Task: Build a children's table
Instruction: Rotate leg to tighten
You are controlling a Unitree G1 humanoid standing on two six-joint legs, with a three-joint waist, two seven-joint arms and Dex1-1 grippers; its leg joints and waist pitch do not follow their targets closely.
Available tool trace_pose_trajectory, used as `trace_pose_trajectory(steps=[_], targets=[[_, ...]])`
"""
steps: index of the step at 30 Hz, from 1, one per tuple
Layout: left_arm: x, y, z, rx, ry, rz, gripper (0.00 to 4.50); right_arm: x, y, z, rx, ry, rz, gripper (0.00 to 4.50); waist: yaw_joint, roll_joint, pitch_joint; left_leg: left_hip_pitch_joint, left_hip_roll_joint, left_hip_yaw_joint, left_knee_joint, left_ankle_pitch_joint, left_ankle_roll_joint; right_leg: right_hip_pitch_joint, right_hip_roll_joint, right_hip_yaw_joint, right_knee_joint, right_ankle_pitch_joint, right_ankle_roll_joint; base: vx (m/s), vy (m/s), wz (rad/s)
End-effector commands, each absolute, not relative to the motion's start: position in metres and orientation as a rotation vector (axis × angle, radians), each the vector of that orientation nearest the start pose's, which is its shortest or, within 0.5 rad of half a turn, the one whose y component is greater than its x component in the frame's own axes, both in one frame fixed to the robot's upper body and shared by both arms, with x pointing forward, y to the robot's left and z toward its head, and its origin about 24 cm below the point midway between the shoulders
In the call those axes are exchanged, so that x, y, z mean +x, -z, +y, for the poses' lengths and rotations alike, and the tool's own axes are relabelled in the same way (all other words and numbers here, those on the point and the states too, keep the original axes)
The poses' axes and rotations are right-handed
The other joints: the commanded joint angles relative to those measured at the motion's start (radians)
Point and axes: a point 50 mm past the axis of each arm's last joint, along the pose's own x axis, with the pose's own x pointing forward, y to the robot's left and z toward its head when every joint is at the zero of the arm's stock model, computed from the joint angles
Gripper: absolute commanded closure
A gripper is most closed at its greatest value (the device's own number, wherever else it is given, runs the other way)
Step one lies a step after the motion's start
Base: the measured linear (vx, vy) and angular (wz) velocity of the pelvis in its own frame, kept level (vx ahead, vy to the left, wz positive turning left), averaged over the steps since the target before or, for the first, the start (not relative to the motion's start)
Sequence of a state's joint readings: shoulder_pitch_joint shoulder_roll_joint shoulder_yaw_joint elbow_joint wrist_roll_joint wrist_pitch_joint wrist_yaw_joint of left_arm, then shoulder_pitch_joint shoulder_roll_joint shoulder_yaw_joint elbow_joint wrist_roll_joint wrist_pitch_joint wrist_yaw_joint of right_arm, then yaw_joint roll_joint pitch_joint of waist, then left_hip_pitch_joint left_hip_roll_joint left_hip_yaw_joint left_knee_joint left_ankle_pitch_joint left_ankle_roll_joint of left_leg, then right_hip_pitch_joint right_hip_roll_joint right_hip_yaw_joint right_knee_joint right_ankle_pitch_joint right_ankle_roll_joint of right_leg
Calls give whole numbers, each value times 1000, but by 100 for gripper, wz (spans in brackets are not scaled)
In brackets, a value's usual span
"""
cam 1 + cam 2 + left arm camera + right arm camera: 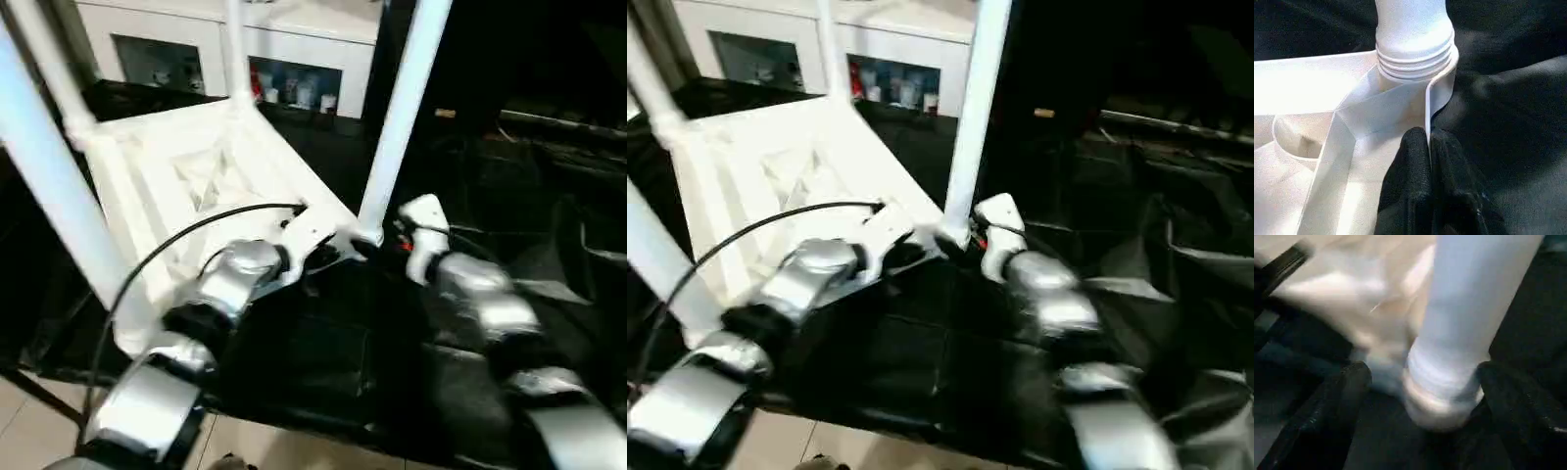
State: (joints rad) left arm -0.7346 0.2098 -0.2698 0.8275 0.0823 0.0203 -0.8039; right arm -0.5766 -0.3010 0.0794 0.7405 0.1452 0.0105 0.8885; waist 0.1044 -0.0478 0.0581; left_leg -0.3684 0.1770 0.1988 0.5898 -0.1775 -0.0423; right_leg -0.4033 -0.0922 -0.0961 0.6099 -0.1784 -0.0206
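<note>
Nearest, the left gripper [1427, 147] is closed on the thin rim of the upside-down white table top [196, 176]. The right gripper [1420, 396] stands wide around the near-right leg [402, 117], not clamped. Beyond, ribbed underside and other legs rise over black cloth [323, 343].

Dim, dark surroundings; my head views smear with motion blur. Glare whitens the table top [1308, 93]. My right wrist view blurs heavily.

A white cabinet [294, 44] with glass doors stands behind, apparently holding small items.
</note>
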Motion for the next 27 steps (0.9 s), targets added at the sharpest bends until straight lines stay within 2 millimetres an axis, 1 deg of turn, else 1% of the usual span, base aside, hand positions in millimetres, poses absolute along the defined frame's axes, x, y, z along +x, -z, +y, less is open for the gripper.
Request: trace_pose_trajectory(steps=[1,2,4,5,7,8,9,10,11,13,15,17,18,23,24,25,27], targets=[[339,-54,94,426,1165,289,450,330,-53,-158,-124,-1002,259,59,9,-9,-65,6,65,-32,-70,-215,70,55,-88,61,-80,-247,-191,0,0,0],[334,-56,97,434,1223,289,450,327,-54,-161,-136,-1040,276,59,9,-8,-64,8,68,-32,-71,-222,67,54,-87,61,-80,-258,-194,0,0,0],[332,-57,99,439,1244,296,450,326,-54,-162,-146,-1061,286,59,12,-1,-62,13,70,-30,-74,-235,53,47,-84,60,-82,-284,-198,0,0,0],[328,-58,103,449,1282,309,450,323,-53,-163,-169,-1096,309,59,16,-3,-62,17,73,-31,-76,-259,36,44,-85,61,-82,-305,-196,0,0,0],[324,-60,106,451,1323,321,450,320,-53,-165,-190,-1126,328,59,18,-1,-63,17,75,-31,-77,-252,27,44,-85,63,-77,-279,-203,0,0,0],[321,-60,107,444,1353,331,450,319,-53,-165,-194,-1139,336,59,20,-2,-62,18,75,-30,-77,-247,28,44,-83,63,-76,-266,-207,0,0,0],[318,-61,109,439,1374,339,450,317,-53,-164,-190,-1155,341,59,23,-1,-64,17,74,-29,-77,-232,27,44,-82,63,-71,-231,-217,0,0,0],[318,-61,109,440,1377,339,450,316,-53,-164,-187,-1164,345,59,23,-1,-64,17,74,-29,-77,-232,27,44,-82,63,-71,-231,-217,0,0,0],[318,-61,110,443,1372,339,450,316,-53,-163,-188,-1173,348,59,28,-4,-64,16,72,-26,-74,-220,30,45,-82,63,-69,-207,-222,0,0,0],[317,-61,111,443,1374,342,450,314,-52,-162,-186,-1189,358,59,34,-5,-63,15,71,-26,-74,-218,31,46,-84,64,-70,-215,-217,0,0,0],[316,-61,111,441,1377,345,450,314,-51,-161,-182,-1194,363,59,34,-6,-63,14,71,-28,-75,-224,26,47,-86,63,-72,-243,-206,0,0,0],[315,-61,112,439,1378,348,450,314,-51,-160,-169,-1192,364,86,34,-5,-63,15,71,-29,-75,-225,21,46,-85,63,-74,-257,-200,0,0,0],[314,-61,111,437,1378,349,450,314,-50,-160,-166,-1186,363,86,34,-5,-64,16,71,-29,-75,-223,20,46,-85,64,-74,-254,-200,0,0,0],[313,-62,112,434,1379,356,450,314,-49,-159,-166,-1183,368,133,34,-4,-65,15,70,-28,-73,-208,22,47,-84,63,-70,-218,-207,0,0,0],[313,-62,113,434,1378,357,450,314,-49,-158,-159,-1180,366,150,34,-4,-65,15,69,-28,-73,-206,23,47,-83,63,-69,-215,-208,0,0,0],[313,-62,113,434,1378,357,450,314,-49,-158,-158,-1180,366,150,33,-4,-65,14,69,-28,-73,-206,24,47,-83,63,-69,-213,-208,0,0,0],[313,-62,113,435,1376,361,450,314,-49,-158,-157,-1176,365,171,33,-5,-64,15,69,-28,-73,-211,23,48,-84,63,-71,-225,-207,0,0,0]])
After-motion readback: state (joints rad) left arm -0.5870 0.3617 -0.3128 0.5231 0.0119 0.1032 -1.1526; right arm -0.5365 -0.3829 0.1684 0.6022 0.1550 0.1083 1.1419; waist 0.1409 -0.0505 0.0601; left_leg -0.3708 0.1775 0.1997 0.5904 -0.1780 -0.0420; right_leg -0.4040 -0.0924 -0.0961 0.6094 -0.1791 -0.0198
